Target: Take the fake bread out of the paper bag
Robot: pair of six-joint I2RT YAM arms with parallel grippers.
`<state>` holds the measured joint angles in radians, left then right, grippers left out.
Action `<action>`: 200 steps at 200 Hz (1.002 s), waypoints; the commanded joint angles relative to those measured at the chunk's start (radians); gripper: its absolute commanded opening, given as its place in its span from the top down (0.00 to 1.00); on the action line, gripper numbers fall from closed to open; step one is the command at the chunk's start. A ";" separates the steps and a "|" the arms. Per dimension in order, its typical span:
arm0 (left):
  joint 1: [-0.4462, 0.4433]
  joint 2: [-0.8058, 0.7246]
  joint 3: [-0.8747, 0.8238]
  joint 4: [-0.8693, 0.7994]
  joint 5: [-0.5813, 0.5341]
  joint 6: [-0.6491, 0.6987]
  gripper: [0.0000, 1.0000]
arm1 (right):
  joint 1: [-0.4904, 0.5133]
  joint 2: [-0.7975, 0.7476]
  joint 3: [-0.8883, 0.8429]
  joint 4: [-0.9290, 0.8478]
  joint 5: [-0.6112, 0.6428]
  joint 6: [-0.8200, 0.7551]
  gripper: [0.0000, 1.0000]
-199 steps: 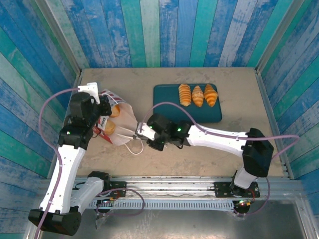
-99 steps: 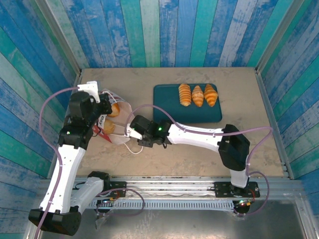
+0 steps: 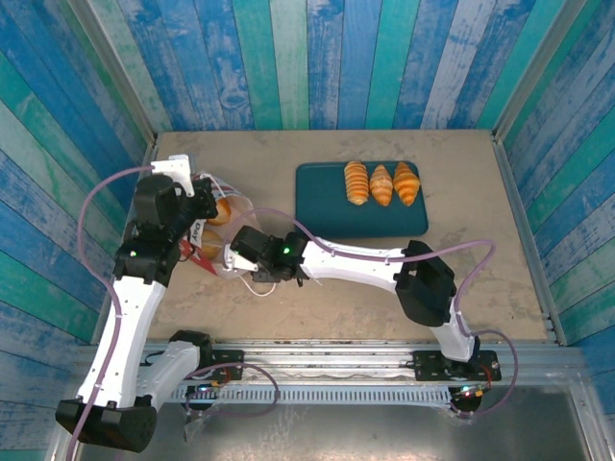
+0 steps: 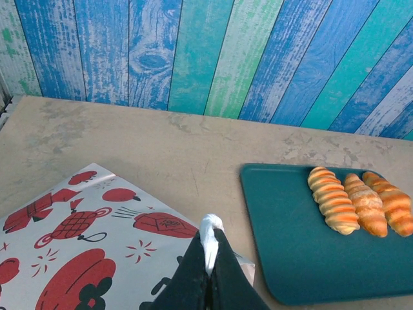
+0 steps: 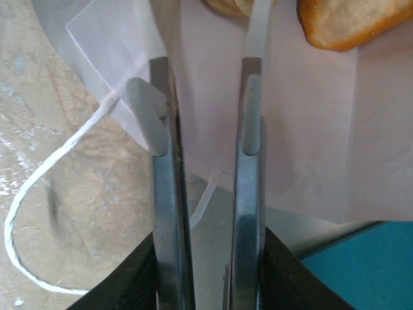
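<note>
While painted blue-green planks [image 3: 288, 58] wall the mottled tan bench [image 3: 336, 288], left pincer [image 4: 210, 252] pinches the paper bag [image 4: 64, 258]; right pincer [image 5: 203, 84] holds tongs.

The beige table [image 3: 461, 192] carries a teal tray [image 3: 322, 197] and, near it, the paper bag [image 4: 77, 252].

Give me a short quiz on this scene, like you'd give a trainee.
1. How many croissants lie on the teal tray?
2. True or false: the paper bag lies on the tray.
3. Whose fingers are pinched shut on the bag's edge? A) the left arm's B) the right arm's C) neither arm's

Key
1. Three.
2. False: it lies on the table, beside the tray.
3. A: the left fingers are shut on it.
</note>
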<state>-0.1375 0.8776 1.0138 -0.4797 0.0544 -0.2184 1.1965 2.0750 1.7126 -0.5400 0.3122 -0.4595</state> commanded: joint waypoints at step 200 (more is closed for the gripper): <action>0.000 0.021 -0.021 0.099 0.041 -0.053 1.00 | -0.295 -0.229 -0.231 0.156 -1.100 0.809 0.73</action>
<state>-0.1375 0.8967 1.0061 -0.4225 0.0841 -0.2623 0.9176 1.9053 1.4971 -0.4911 -0.6483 0.2623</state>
